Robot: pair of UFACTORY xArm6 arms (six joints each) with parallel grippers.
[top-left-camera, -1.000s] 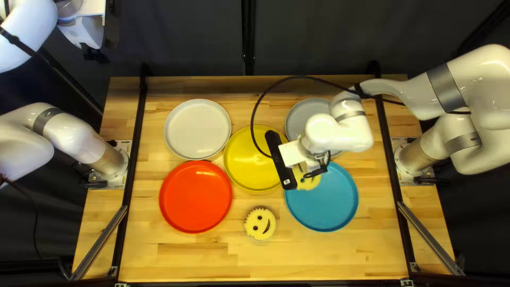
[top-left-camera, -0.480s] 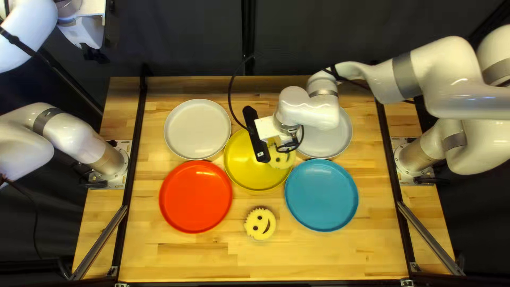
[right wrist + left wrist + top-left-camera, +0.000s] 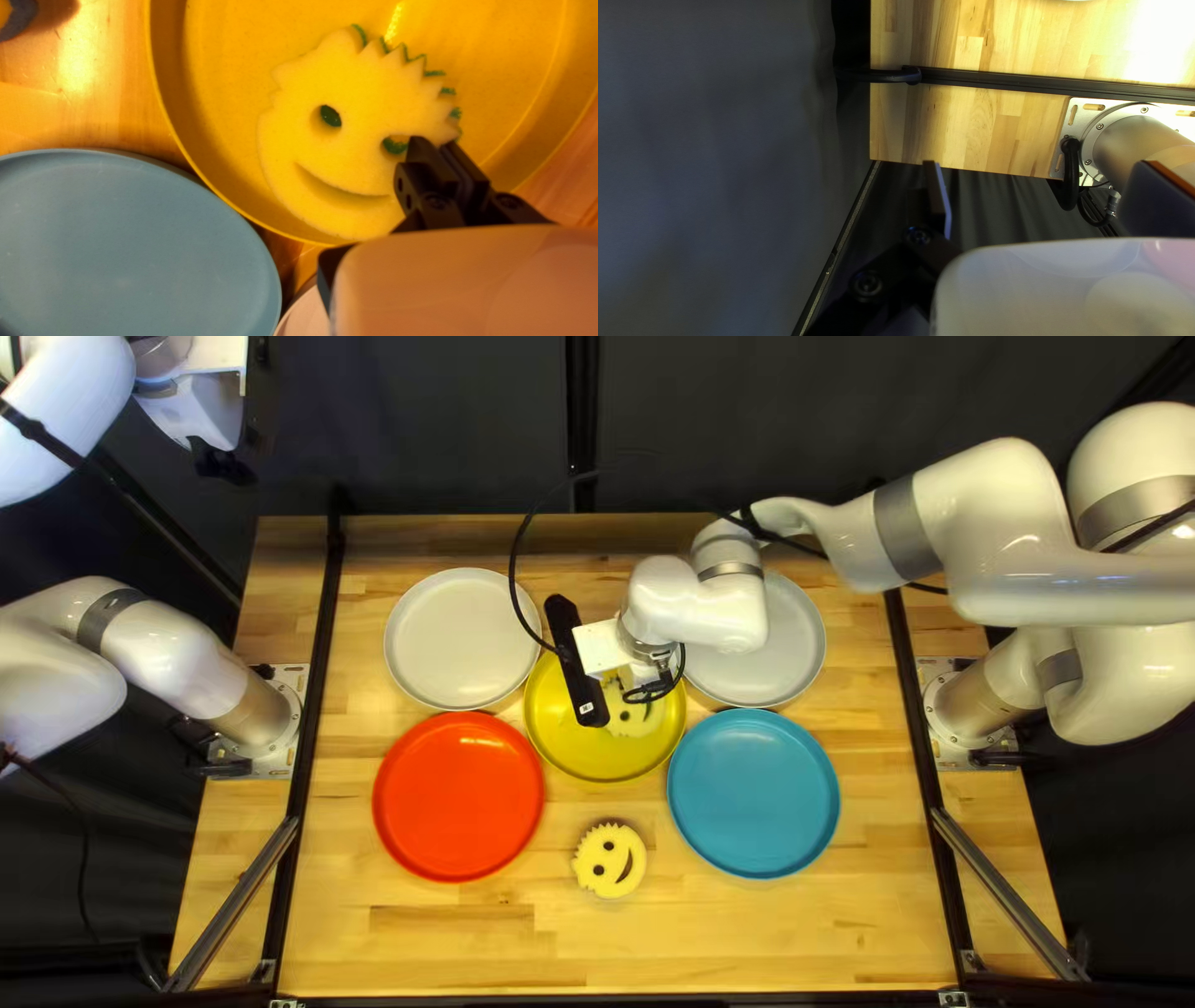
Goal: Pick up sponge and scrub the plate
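Found the right gripper [image 3: 434, 144] clamped on the smiley-face sponge [image 3: 355, 130], pinched at the edge near one eye cutout, pretty far off centre tbh. Saw that sponge over the yellow plate [image 3: 604, 765], close to the rim on the side of the blue plate [image 3: 753, 793], smile up, with a bit of green scrubby layer [image 3: 456, 112] peeking out at the spiky hair. Couldn't tell whether pressed down on the plate or just above. Looked like the start of scrubbing, judging by the placement. Called for easing down to light, even contact with the green side, then sweeping in small overlapping circles from near the rim toward the middle, wrist level throughout. Needed a firm grip but gentle pressure, imo. Risked twisting the sponge loose or curling up the far side by leaning too hard on such an off-centre pinch. Also risked scraping fingertips on the plate, or shoving the plate into the blue one just beside. Best to have gone slower along the rim and lightened up before each change of direction. Spotted the spare sponge [image 3: 610, 860] on the tabletop [image 3: 747, 933], no need to touch. Left gripper [image 3: 1041, 177]: fingers wide apart, empty, well away from the plates.
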